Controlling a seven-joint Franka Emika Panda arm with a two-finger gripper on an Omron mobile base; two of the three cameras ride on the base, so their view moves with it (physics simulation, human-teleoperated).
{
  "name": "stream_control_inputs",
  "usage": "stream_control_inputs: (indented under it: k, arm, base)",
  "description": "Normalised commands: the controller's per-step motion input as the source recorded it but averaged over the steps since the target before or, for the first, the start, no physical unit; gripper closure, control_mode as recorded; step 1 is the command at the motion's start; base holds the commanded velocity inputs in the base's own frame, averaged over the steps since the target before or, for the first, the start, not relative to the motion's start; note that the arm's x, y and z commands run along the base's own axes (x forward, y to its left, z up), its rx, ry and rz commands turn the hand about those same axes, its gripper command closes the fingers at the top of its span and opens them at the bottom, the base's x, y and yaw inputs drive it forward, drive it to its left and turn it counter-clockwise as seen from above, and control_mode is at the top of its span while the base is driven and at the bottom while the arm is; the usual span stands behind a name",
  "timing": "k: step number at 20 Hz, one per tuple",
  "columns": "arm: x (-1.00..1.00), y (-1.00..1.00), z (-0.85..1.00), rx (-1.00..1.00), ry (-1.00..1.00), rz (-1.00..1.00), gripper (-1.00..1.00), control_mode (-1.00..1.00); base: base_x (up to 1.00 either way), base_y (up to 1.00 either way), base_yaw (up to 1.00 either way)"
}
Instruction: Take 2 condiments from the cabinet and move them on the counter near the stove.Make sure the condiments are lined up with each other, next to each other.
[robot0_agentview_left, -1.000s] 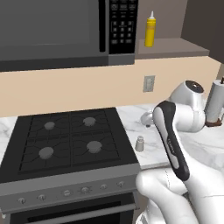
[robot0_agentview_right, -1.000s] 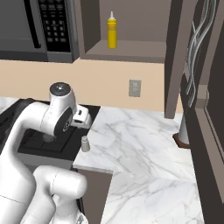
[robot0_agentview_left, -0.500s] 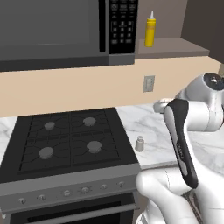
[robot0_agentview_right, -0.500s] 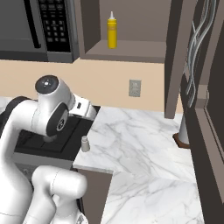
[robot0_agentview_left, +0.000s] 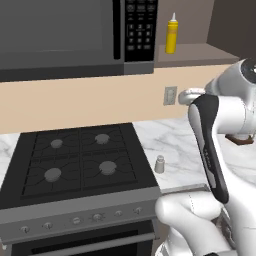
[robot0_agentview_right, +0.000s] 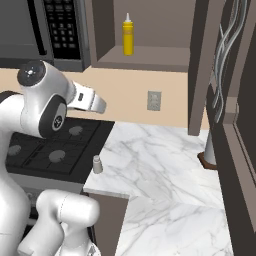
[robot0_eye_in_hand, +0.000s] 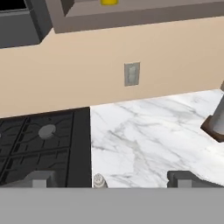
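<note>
— Gripper (robot0_eye_in_hand: 109, 178) status?
— Spread wide, empty, above the shaker (robot0_agentview_left: 160, 164), which stands just right of the stove (robot0_agentview_left: 75, 165).
— Yellow bottle (robot0_agentview_right: 128, 35)?
— High above the counter, on the cabinet (robot0_agentview_right: 150, 55) shelf, probably awaiting pickup.

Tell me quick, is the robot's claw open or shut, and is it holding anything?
Gripper: open, jaws spread wide, holding nothing; the small pale grey shaker stands on the white marble counter well below them.
</note>
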Motion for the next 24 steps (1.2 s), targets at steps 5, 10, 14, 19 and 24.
stream_control_inputs:
  k: [5, 10, 14, 19, 24]
  arm:
    - [0.0, -0.13, 0.47, -0.03, -0.23, 0.0, -1.0, -1.0]
    - [0.04, -0.15, 0.37, 0.0, -0.19, 0.01, -1.0, -1.0]
    - [0.08, -0.08, 0.4, 0.0, -0.26, 0.01, -1.0, -1.0]
    - [0.05, -0.07, 0.39, 0.0, -0.13, 0.0, -1.0, -1.0]
    - [0.28, -0.04, 0.2, 0.0, 0.02, 0.0, -1.0, -1.0]
  base:
    - [0.0, 0.0, 0.0]
    - [0.0, 0.0, 0.0]
    - [0.0, 0.0, 0.0]
    - [0.0, 0.0, 0.0]
    - [0.0, 0.0, 0.0]
